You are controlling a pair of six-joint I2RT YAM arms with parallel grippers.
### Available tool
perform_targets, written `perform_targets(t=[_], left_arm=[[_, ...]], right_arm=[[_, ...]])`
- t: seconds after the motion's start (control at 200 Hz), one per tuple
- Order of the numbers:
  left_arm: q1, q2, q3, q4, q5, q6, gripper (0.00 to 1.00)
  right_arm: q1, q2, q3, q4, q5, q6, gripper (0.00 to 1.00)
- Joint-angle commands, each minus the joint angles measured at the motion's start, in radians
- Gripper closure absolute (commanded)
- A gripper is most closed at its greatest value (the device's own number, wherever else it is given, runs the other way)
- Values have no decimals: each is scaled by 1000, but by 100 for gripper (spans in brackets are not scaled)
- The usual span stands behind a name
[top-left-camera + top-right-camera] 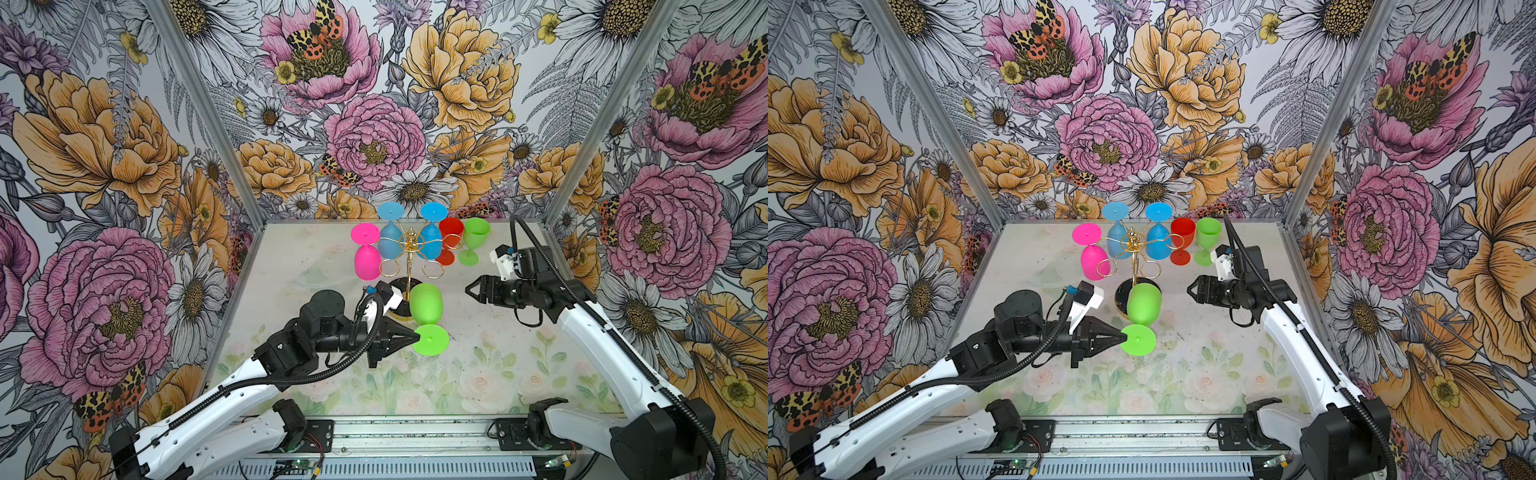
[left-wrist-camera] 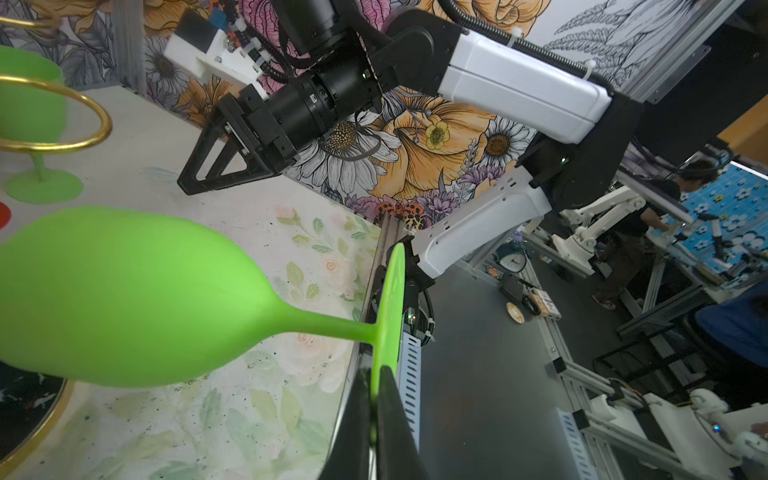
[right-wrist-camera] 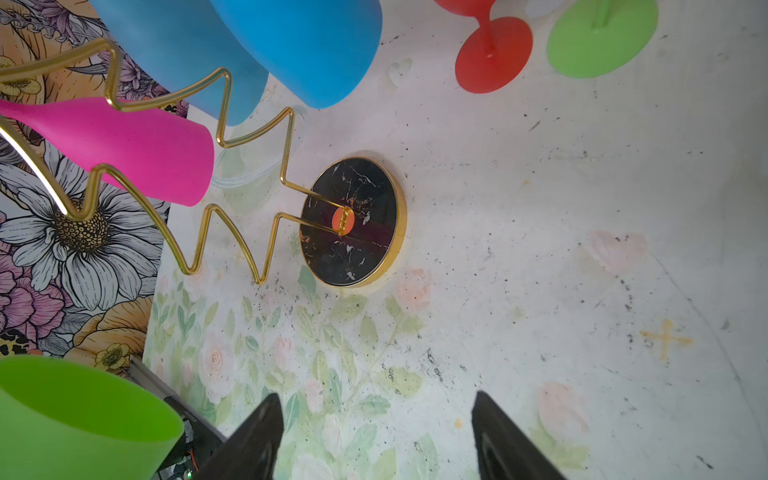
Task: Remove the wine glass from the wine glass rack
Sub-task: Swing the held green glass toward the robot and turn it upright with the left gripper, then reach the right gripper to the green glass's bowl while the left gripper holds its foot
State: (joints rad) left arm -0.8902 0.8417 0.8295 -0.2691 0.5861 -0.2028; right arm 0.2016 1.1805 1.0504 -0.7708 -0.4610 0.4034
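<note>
Off the rack [image 1: 410, 241] and in the air just in front of it: the green wine glass [image 1: 425, 303], pinched at the rim of its foot by the left jaws, closed tight on the thin disc. Long axis tilted, running front to back: foot toward the front edge of the desk [image 1: 498, 365], open mouth toward the rack's black round base [image 3: 357, 249]. Clear of the gold loops. Hanging mouth-down on the rack: a pink glass [image 1: 368, 264], a blue glass [image 1: 388, 245] and a further blue glass [image 1: 430, 245]. Upright on the desk just right of the rack: a red glass [image 1: 451, 232] and a second green glass [image 1: 476, 235]. Right jaws wide apart, holding nothing, beside the rack's right side and pointing toward it, apart from the held glass.
</note>
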Motion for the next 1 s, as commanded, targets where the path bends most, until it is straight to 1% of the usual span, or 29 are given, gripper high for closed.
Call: perform_targets(t=[0.0, 0.11, 0.205, 0.585, 0.686, 0.996], left_arm=[[-33, -10, -34, -10, -66, 201, 100], [-71, -22, -66, -11, -149, 311, 100], [-102, -27, -97, -12, -220, 404, 100], [-267, -26, -178, -17, -444, 698, 100], [-307, -25, -202, -25, -496, 806, 100], [-386, -18, -256, -26, -670, 1045, 100]], right_arm=[[13, 16, 43, -14, -43, 2, 28], [30, 27, 54, -24, -82, -7, 28], [41, 33, 63, -38, -86, -12, 28], [51, 50, 101, -65, -115, -18, 28], [51, 63, 113, -68, -140, -14, 28], [66, 93, 140, -65, -238, 16, 29]])
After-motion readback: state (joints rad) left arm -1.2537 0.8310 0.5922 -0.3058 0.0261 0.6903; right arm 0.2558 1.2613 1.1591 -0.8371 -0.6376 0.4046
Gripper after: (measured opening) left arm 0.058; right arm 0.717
